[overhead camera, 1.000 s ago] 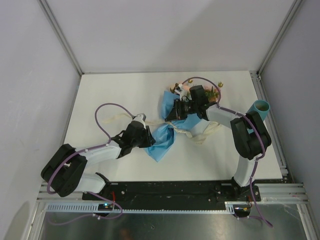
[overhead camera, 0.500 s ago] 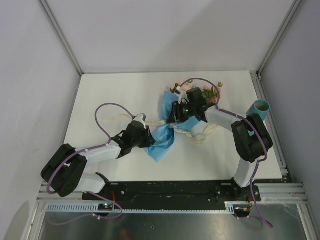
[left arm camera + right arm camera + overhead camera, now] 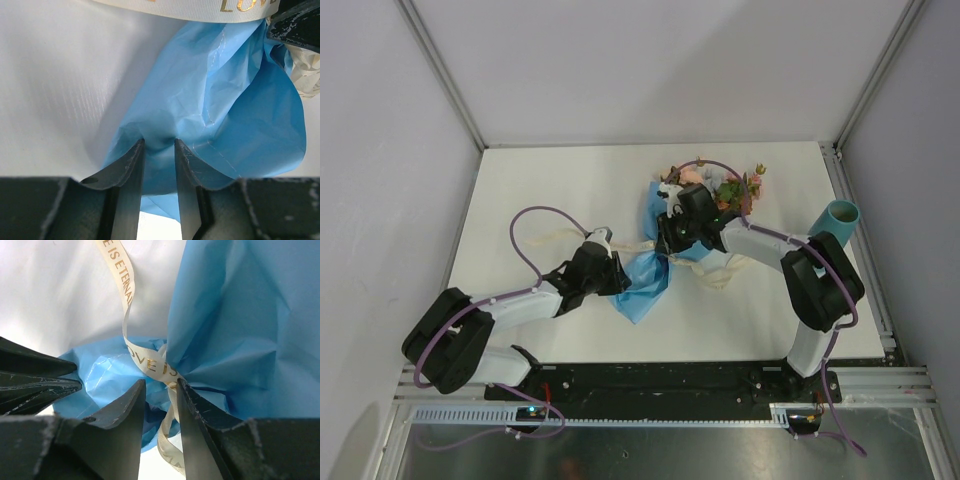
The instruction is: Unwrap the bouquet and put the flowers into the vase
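Unwrapping: left gripper (image 3: 159, 143) straddles blue paper (image 3: 225, 125); right gripper (image 3: 161, 383) straddles ribbon (image 3: 145, 360) trailing toward eleven o'clock, grip unclear. Next, likely tug it free.

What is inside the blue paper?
Pink and orange flowers poke out of the blue paper's far end. Their stems inside are covered by the paper and the right arm.

the bouquet (image 3: 645, 280) is wrapped in light sky-blue paper with darker navy in its folds, its ribbon (image 3: 145, 360) is cream with gold capital lettering, the flowers (image 3: 725, 185) are pink and peach with green leaves, and the vase (image 3: 840, 215) at the white table's (image 3: 550, 180) right edge is plain teal.
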`<state>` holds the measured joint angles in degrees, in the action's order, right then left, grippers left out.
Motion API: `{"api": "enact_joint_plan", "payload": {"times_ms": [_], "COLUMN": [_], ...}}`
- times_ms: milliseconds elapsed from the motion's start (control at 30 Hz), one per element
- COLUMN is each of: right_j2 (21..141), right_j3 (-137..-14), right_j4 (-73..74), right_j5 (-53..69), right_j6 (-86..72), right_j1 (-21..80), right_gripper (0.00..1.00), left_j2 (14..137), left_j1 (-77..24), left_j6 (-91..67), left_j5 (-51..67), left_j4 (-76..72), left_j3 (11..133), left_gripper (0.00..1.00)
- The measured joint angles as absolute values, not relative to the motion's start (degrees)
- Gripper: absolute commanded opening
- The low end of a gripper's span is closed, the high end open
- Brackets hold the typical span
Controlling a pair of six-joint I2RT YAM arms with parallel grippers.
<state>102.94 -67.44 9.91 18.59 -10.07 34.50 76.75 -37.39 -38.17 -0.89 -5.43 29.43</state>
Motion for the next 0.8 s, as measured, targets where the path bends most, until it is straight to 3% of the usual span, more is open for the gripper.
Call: {"api": "enact_joint_plan", "payload": {"times_ms": [167,433,800], "right_j2": [101.32,98.1,99.63], "right_j3": [-67.44,-67.48,-68.4], "right_j4": [11.05,12.62,13.85], "right_j5": [14.31,9.67,9.34], "right_j6": [-8.71,-6.76,-5.3], "right_j1": [35.99,37.32,37.82], "right_gripper": [0.32,0.35,0.32], "left_j2": [76.75,76.77,76.77], "left_j1": [-37.39,-37.39,-37.39], "left_j6": [-38.17,-38.17,-38.17], "left_j5": [-0.91,-0.93,-0.95], "left_j4": [-5.43,-5.45,-5.43], "left_j3": [29.43,29.43,29.43], "left_gripper": [0.35,0.35,0.35]}}
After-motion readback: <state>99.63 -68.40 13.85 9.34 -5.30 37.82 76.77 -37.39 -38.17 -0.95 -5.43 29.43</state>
